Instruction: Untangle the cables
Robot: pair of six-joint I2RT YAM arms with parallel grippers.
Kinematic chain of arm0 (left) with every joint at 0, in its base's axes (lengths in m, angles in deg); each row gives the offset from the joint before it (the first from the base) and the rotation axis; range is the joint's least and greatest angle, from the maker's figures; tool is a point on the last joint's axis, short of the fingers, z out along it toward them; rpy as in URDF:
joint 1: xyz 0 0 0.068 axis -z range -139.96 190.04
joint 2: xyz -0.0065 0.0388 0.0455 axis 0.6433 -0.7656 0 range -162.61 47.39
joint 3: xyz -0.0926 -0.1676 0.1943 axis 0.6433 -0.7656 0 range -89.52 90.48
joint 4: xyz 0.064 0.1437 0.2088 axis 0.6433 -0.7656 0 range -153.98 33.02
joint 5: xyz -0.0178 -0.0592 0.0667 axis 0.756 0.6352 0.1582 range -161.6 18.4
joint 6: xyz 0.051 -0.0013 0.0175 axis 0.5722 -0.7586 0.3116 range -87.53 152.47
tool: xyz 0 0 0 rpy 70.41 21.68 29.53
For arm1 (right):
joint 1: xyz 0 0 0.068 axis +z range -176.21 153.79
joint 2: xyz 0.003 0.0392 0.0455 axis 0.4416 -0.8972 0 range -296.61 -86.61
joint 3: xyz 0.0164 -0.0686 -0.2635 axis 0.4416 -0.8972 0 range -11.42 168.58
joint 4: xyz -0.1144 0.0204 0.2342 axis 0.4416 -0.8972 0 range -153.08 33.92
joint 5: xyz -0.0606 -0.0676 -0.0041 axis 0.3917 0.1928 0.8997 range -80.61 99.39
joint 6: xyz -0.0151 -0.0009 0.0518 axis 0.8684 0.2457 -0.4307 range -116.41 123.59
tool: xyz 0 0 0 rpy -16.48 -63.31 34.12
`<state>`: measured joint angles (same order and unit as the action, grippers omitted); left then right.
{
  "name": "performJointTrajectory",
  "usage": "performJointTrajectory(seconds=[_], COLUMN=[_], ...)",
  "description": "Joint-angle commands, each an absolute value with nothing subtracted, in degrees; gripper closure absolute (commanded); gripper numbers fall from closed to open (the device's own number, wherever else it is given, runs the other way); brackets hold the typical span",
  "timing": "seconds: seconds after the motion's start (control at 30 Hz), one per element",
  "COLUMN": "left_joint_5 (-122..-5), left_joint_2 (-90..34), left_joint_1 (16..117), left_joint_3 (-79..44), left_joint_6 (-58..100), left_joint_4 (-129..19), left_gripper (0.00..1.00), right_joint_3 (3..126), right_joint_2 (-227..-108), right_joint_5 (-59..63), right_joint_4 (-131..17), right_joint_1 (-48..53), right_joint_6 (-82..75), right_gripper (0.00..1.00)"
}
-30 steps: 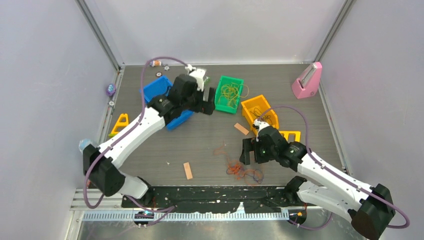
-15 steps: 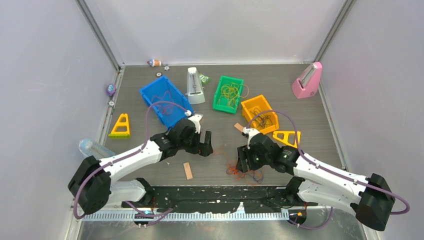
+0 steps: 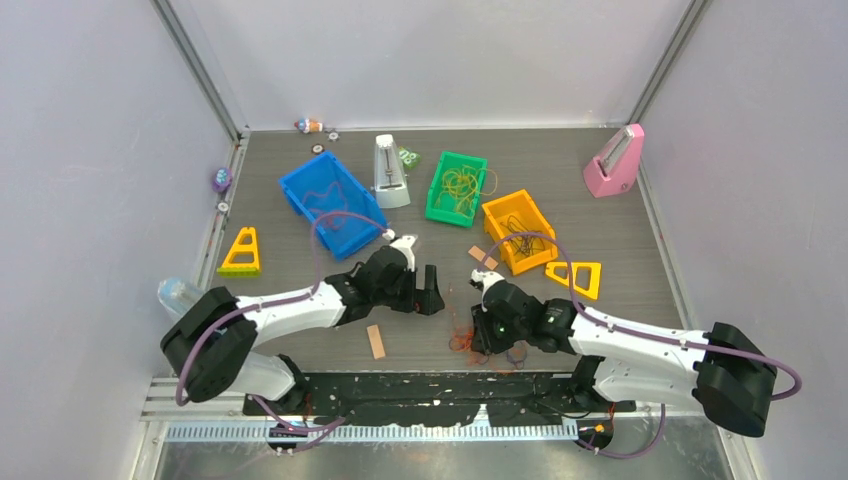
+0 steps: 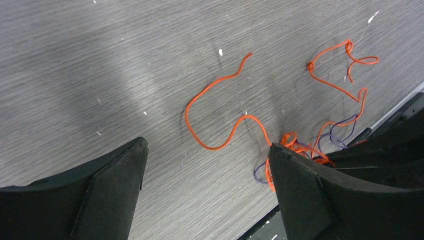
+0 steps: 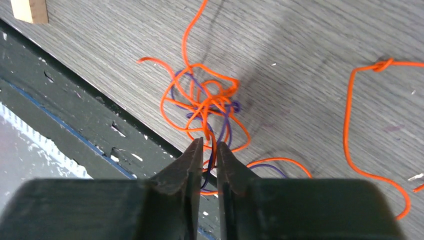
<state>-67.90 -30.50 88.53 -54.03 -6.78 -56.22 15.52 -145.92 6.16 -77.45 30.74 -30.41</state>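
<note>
The cables [image 5: 205,102] lie knotted at six o'clock on the counter [image 3: 640,240]. The right fingers [image 5: 199,150], narrow, pinch orange and purple strands together, while the left fingers [image 4: 115,185] hang wide at ten o'clock of them. Pull now and that knot could cinch tighter!

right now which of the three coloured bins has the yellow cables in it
The green bin, the middle of the three. The orange bin beside it holds dark strands; the blue bin shows no yellow.
</note>
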Motion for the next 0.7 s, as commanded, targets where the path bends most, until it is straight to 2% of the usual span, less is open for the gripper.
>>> performJointTrajectory(seconds=[0.0, 0.03, 0.1, 0.33, 0.37, 0.4, 0.5, 0.53, 0.67], left_joint_5=[-67.78, -68.14, -68.49, -71.07, -71.11, -71.08, -72.64, -73.94, -74.26], left_joint_2=[-33.70, -34.40, -35.99, -39.98, -40.75, -41.71, -42.43, -41.65, -36.58], left_joint_1=[89.85, 90.30, 91.38, 94.49, 94.93, 95.24, 95.31, 95.21, 91.88], left_joint_3=[-50.87, -50.61, -50.10, -49.60, -48.94, -48.43, -49.47, -50.17, -49.97], left_joint_6=[-10.51, -11.48, -13.56, -20.10, -20.22, -20.26, -20.37, -19.98, -15.54], left_joint_4=[-50.96, -50.87, -50.04, -44.95, -44.83, -44.26, -40.24, -39.55, -44.12], left_gripper=[0.11, 0.12, 0.13, 0.21, 0.26, 0.37, 0.87, 0.99, 1.00], right_joint_3=[16.92, 17.09, 16.95, 16.53, 16.53, 16.59, 17.19, 17.68, 18.51], right_joint_2=[-145.45, -145.03, -143.49, -140.79, -140.83, -140.79, -140.45, -140.25, -137.66], right_joint_5=[7.99, 8.20, 8.86, 9.15, 9.13, 9.17, 11.23, 12.02, 17.99], right_joint_4=[-75.47, -76.27, -77.00, -77.56, -77.55, -77.62, -78.85, -80.12, -84.66], right_joint_1=[31.22, 31.26, 31.27, 31.28, 31.28, 31.27, 31.27, 31.27, 31.27], right_joint_6=[-31.36, -31.38, -31.30, -31.28, -31.34, -31.28, -30.96, -30.84, -32.42], right_gripper=[0.85, 0.92, 0.94, 0.95, 0.95, 0.95, 0.95, 0.95, 0.94])
